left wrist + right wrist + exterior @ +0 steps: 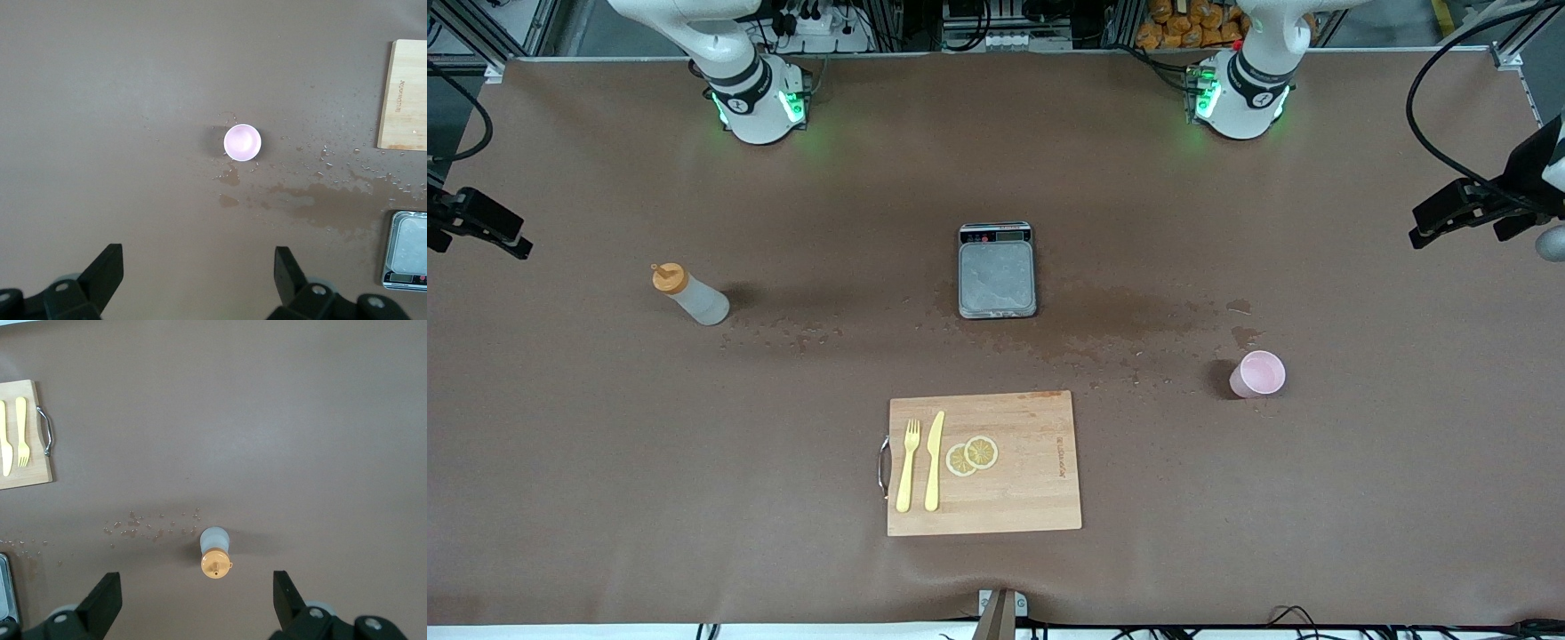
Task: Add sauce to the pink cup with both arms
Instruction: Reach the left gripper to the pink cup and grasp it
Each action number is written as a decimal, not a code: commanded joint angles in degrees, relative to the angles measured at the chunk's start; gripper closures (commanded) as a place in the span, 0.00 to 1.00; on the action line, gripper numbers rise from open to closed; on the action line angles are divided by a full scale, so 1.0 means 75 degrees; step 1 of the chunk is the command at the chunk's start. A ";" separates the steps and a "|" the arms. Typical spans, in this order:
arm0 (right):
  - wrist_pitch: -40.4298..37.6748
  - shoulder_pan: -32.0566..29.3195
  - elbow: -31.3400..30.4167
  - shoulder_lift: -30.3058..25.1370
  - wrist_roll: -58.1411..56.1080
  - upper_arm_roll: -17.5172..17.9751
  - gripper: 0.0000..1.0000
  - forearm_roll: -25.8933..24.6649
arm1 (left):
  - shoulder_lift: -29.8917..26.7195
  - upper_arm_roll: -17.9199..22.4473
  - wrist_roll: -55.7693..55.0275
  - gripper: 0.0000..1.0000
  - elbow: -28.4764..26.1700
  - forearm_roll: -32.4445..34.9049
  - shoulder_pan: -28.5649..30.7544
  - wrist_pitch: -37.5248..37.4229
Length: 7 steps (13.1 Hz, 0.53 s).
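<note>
Tabletop (605, 462), brown and wet in patches, carries everything; both arms are raised high, each wrist camera looking straight down. Left gripper (198, 283) hangs over the pink cup (242, 142), its jaws spread wide and holding nothing; right gripper (197, 607) hangs over the sauce bottle (215, 551), jaws likewise spread and empty.

Cutting board (984, 463) lies nearest the front camera, in the middle, bearing a yellow fork (908, 465), a yellow knife (934, 460) and two lemon slices (972, 455); a small scale (997, 269) sits farther from the camera than the board. Bottle stands upright toward the right arm's end of the tabletop, orange cap up, well apart from the cup; the cup stands upright and looks empty toward the left arm's end, just beside some puddles (293, 198).

Neither thing is grasped yet, so the step in hand looks like the two descents. Done well, I judge: the right jaws come straight down and close on the bottle's soft body below the cap, gently, so no sauce squirts early; the left jaws pinch the cup's wall low, since it is light, tapered and on a slick patch, and could skid or tip.
</note>
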 commanded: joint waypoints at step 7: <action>-0.0019 -0.0081 0.0043 0.0020 0.0006 0.0035 0.00 0.0046 | 0.0654 -0.0017 0.0042 0.00 0.0113 0.0304 -0.0135 0.0237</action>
